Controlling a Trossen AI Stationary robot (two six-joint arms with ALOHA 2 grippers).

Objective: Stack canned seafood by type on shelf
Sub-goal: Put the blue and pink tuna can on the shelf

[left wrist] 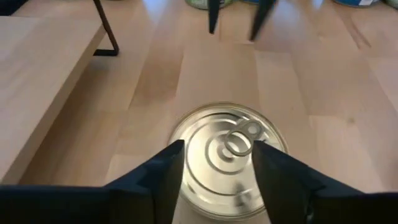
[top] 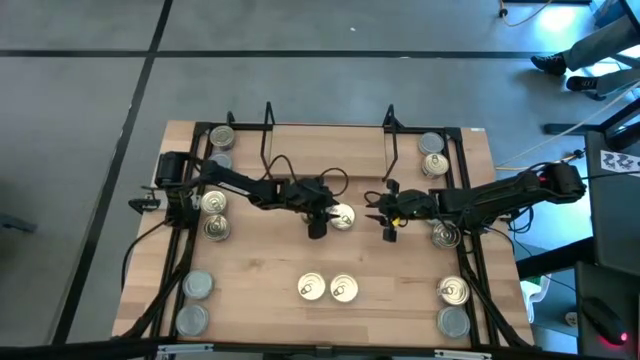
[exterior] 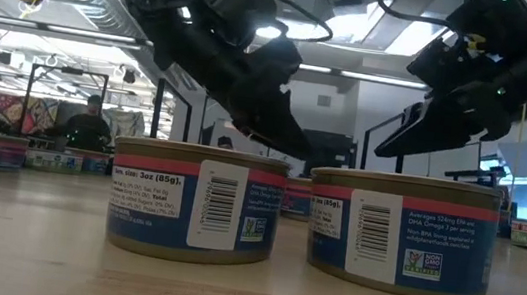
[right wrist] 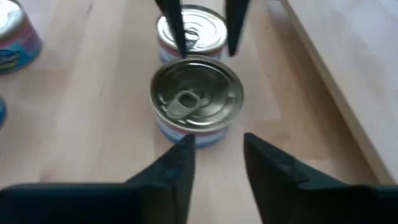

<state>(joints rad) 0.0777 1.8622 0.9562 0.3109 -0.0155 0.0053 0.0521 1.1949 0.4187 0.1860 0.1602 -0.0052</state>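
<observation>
A pull-tab can (left wrist: 227,162) is straddled by the left gripper (left wrist: 217,177), jaws parted, nothing clenched. Right gripper (right wrist: 217,165) waits released nearby. Fingers should be centred before closing.

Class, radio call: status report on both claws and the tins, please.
Left claw open over a pull-tab tin at table centre. Right claw open, facing it, holding nothing. Shelf bare. Nothing in the way.

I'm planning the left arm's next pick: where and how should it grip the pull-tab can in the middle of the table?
Probably by the round side wall, from above. The pull-tab can stands upright with its lid up and the tab lying flat, so the top offers no hold. The left gripper hangs over it, fingers open, one toward each side; lowering them to pinch across the wall looks simplest. The right gripper waits nearby.
</observation>
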